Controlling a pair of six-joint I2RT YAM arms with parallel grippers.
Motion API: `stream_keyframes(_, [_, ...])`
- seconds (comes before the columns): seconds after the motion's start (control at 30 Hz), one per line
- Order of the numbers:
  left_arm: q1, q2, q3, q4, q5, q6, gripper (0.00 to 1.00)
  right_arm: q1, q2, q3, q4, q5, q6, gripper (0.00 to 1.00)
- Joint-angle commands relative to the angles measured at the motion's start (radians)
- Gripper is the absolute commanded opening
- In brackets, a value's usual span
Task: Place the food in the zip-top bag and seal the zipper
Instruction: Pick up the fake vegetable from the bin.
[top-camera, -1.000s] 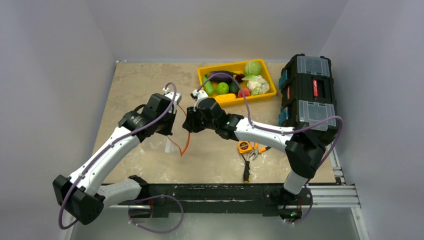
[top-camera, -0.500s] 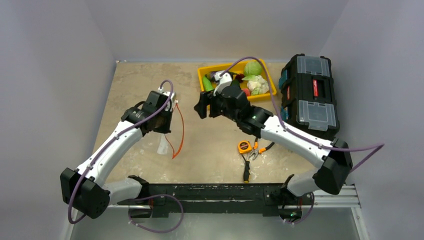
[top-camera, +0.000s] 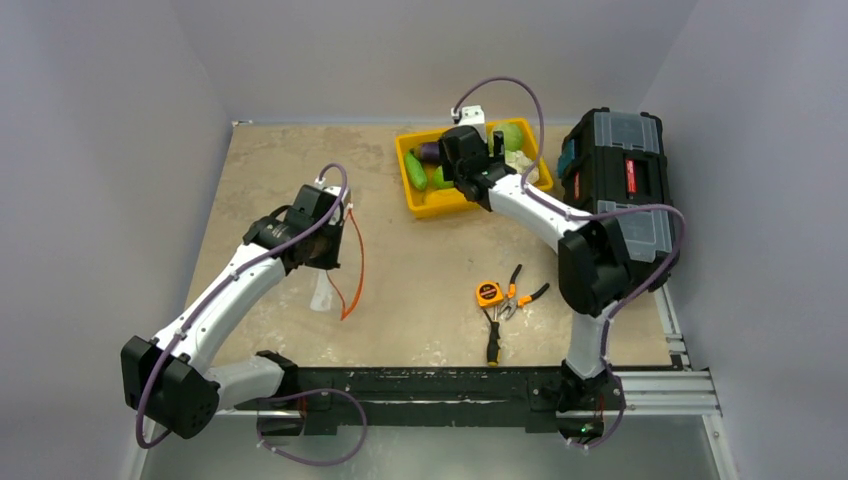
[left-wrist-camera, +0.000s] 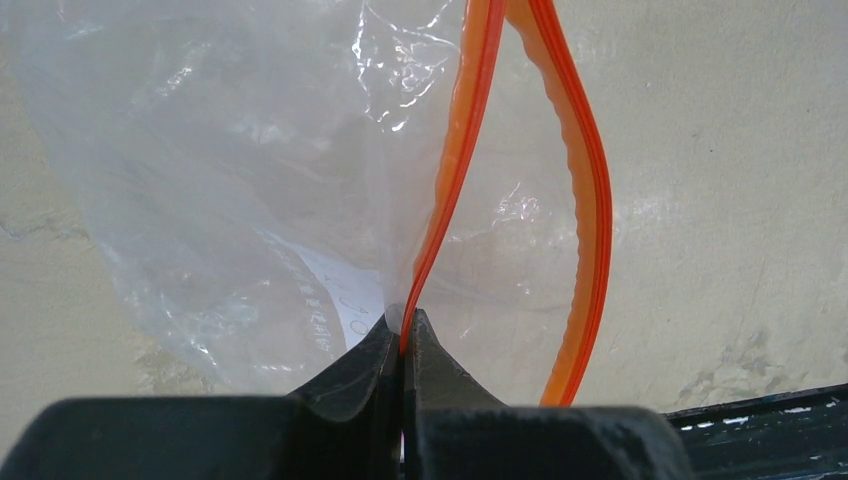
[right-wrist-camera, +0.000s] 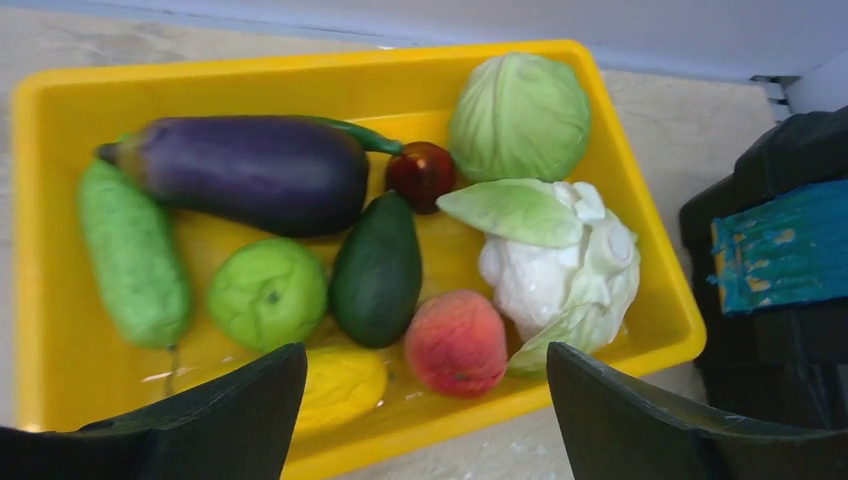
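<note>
Left wrist view: the clear crinkly plastic bag is hung open for loading by the left gripper, clenched on its orange-red zipper strip, while the right gripper is spread wide above the toy fruits and vegetables in the yellow plastic tray.

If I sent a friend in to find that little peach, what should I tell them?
Look just left of the big black toolbox for the yellow tray. The peach lies along the tray's near wall, between a yellow piece and the white cauliflower. It is the only round, pink-orange piece with a reddish blush.
</note>
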Motion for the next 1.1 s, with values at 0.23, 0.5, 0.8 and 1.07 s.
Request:
stream_keyframes(0.23, [0.006,-0.019,-0.004,0.024,0.007,0.000,0.00,-0.107,0.309,0.314,-0.101,0.216,-0.186,0.96])
stream_keyframes(0.5, [0.006,-0.010,-0.001,0.029,0.021,0.003,0.00,-0.140,0.423,0.358,-0.100,0.258,-0.192,0.94])
stream_keyframes(0.8, [0.006,-0.001,-0.001,0.027,0.027,0.005,0.00,-0.157,0.491,0.377,-0.050,0.306,-0.269,0.93])
stream_keyframes(1.07, [0.006,-0.002,-0.004,0.028,0.025,0.003,0.00,-0.158,0.506,0.409,-0.027,0.313,-0.320,0.66])
